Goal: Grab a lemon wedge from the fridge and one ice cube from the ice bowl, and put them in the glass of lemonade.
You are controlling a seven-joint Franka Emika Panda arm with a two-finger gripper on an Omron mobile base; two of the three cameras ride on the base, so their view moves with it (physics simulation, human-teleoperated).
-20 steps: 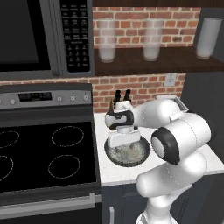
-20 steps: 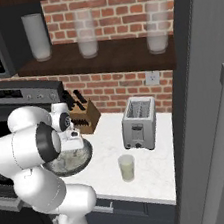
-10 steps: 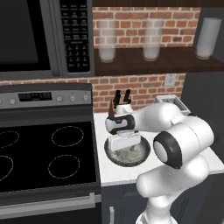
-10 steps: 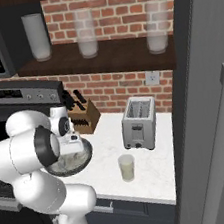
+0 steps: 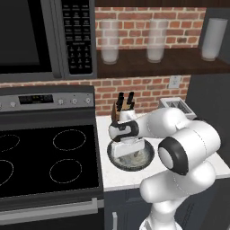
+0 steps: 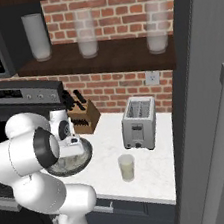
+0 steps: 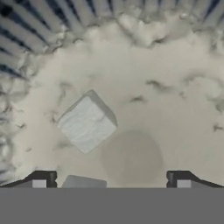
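The arm bends down over the ice bowl (image 5: 131, 157), which sits on the white counter (image 6: 157, 170) beside the black stove (image 5: 45, 157). The gripper (image 7: 111, 177) hangs low inside the bowl with its 2 fingers (image 7: 43, 178) spread wide, pinching nothing. 1 pale ice cube (image 7: 86, 123) lies on the bowl's speckled floor just ahead of the tips, toward the left one, apart from both. The glass of lemonade (image 6: 126, 167) stands on the counter in front of the toaster (image 6: 139, 123), near the bowl. The fridge (image 6: 205, 116) rises at the counter's right end.
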